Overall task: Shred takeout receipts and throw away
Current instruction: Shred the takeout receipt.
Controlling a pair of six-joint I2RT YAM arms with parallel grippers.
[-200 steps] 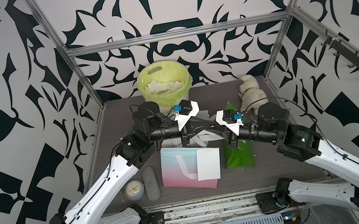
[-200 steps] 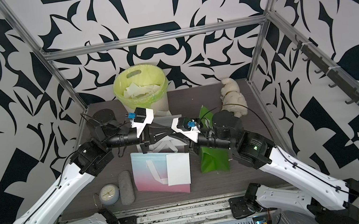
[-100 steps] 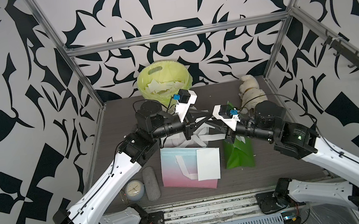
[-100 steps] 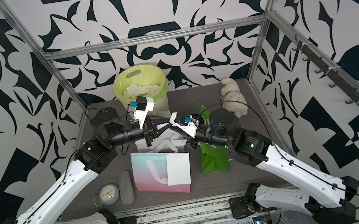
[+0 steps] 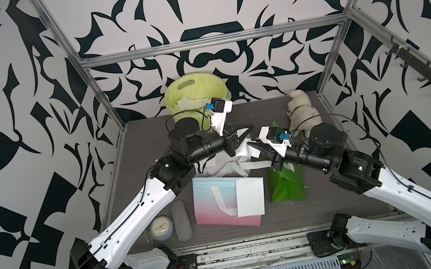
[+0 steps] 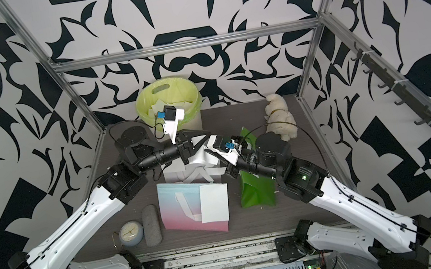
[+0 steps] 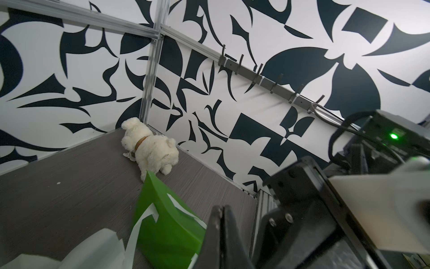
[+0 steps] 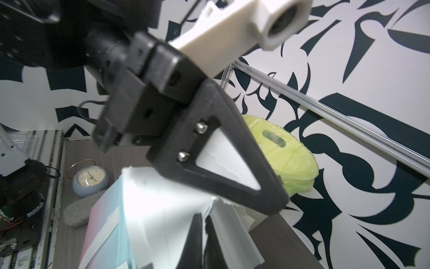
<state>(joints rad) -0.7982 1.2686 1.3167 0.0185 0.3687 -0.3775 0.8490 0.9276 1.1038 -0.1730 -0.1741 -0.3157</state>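
Observation:
A white receipt (image 5: 243,151) hangs in the air between my two grippers, above the white tote bag (image 5: 223,169). My left gripper (image 5: 250,129) is shut at the sheet's upper edge. My right gripper (image 5: 252,144) is shut on it just below, and its wrist view shows the jaws (image 8: 202,219) pinching the paper (image 8: 232,221), with a ragged tear line behind the left fingers (image 8: 232,144). In the left wrist view the left gripper (image 7: 222,209) is shut and the paper there is hidden. Another receipt (image 5: 250,197) lies flat on the gradient gift bag (image 5: 210,201). Torn scraps (image 5: 182,103) sit in the green-lined bin (image 5: 194,85).
A green paper bag (image 5: 286,185) lies under my right arm. A white plush dog (image 5: 301,112) sits at the back right. A small clock (image 5: 161,228) and a grey stone (image 5: 181,221) lie at the front left. Metal frame posts stand at the back corners.
Both grippers have drifted back toward the bin with the receipt. The left gripper has swung further back, away from the right one.

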